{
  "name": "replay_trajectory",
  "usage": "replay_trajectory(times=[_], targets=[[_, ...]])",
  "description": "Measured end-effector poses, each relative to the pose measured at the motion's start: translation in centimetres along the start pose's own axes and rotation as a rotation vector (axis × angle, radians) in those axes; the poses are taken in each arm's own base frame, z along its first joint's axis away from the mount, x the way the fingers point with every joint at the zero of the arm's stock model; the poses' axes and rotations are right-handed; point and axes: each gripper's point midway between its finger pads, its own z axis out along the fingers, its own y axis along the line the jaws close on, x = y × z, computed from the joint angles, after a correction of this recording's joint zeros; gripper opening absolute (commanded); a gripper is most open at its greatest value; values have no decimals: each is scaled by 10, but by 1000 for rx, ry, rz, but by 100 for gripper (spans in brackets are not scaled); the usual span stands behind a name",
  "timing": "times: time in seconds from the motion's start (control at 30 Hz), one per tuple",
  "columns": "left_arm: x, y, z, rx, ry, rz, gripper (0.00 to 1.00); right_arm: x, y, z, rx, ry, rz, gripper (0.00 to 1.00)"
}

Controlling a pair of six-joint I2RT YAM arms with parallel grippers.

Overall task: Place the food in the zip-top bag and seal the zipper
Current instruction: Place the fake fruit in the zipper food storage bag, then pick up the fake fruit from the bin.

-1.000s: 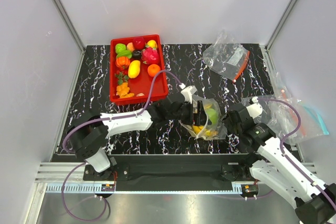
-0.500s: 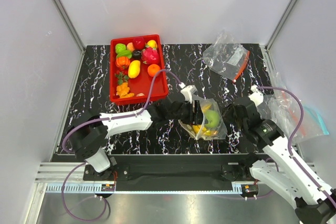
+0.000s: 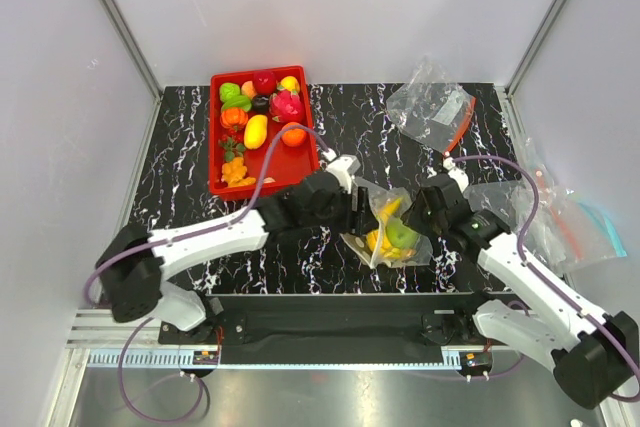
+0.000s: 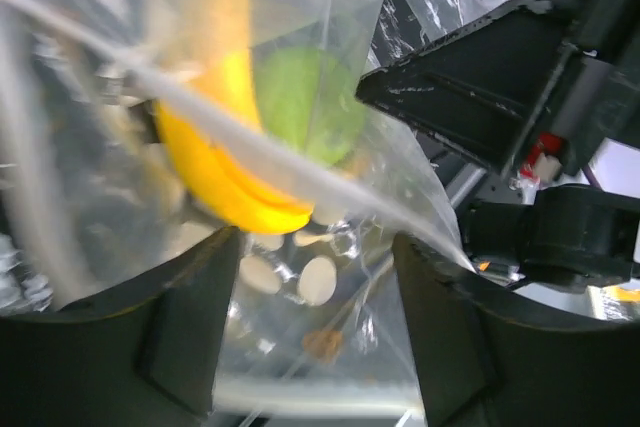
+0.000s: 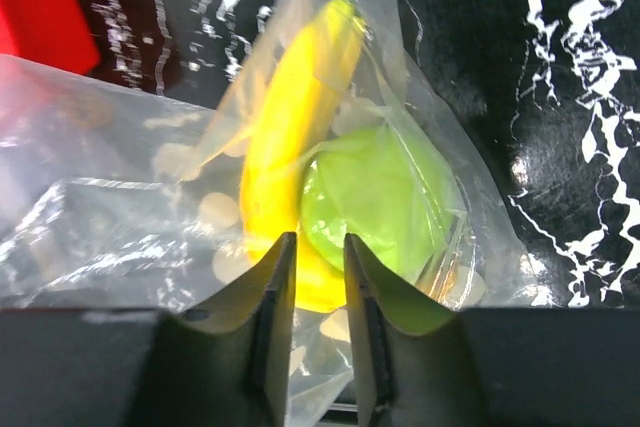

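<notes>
The zip-top bag (image 3: 420, 247), clear with white dots, lies at the table's front middle. Inside it are a yellow banana bunch (image 3: 385, 212) (image 5: 290, 127) and a green apple (image 3: 403, 235) (image 5: 385, 197). A whitish zipper strip (image 4: 170, 87) crosses the bag; I cannot tell if it is pressed together. My left gripper (image 3: 358, 212) (image 4: 315, 237) is at the bag's left side, open, with bag film between its wide jaws. At the bag's right side my right gripper (image 3: 425, 209) (image 5: 318, 239) has a narrow gap with film in it. The orange (image 3: 293, 134) and yellow oval fruit (image 3: 256, 131) lie in the tray.
The red tray (image 3: 215, 185) at the back left also holds a pink dragon fruit (image 3: 287, 105) and other toy fruits. A clear bag with an orange-red zipper (image 3: 432, 112) lies at the back right. More plain bags (image 3: 570, 222) lie along the right edge.
My right gripper moved up and left onto the bag's right side and its jaws narrowed. The left gripper drew back to the left a little, and its jaws narrowed. The bag tilted and shifted slightly.
</notes>
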Motion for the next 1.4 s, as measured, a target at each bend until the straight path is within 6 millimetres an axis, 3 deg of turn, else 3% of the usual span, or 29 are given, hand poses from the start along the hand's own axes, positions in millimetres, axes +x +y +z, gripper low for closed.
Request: replay_trajectory(times=[0.13, 0.23, 0.33, 0.4, 0.6, 0.73, 0.83, 1.03, 1.1, 1.17, 1.2, 1.3, 1.4], targets=[[-22, 4, -38, -61, -86, 57, 73, -15, 10, -18, -50, -46, -31, 43], [-33, 15, -58, -123, -131, 78, 74, -39, 30, -40, -101, -89, -76, 44], [-47, 36, -76, -177, -170, 69, 74, -63, 60, -62, -186, -119, -134, 50], [-60, 61, -88, -228, -205, 37, 77, -67, 75, -70, -225, -115, -170, 54], [-82, 123, -115, -373, -251, -43, 81, -27, 108, -75, -258, 11, -350, 56], [-87, 152, -129, -453, -254, -82, 84, -6, 125, -71, -202, 59, -465, 50], [-91, 164, -132, -483, -253, -100, 86, 0, 124, -66, -124, 67, -515, 50], [-97, 185, -127, -532, -235, -127, 90, 6, 102, -59, 16, 85, -581, 51], [-99, 194, -126, -549, -229, -138, 91, 9, 96, -56, 53, 97, -602, 37], [-104, 205, -127, -572, -229, -153, 92, 11, 92, -52, 79, 107, -612, 30], [-107, 209, -127, -581, -232, -159, 93, 12, 91, -51, 87, 111, -615, 18], [-121, 221, -129, -607, -240, -170, 96, 13, 90, -49, 91, 114, -618, 2], [-137, 232, -128, -636, -243, -171, 99, 14, 90, -48, 90, 113, -615, 0]])
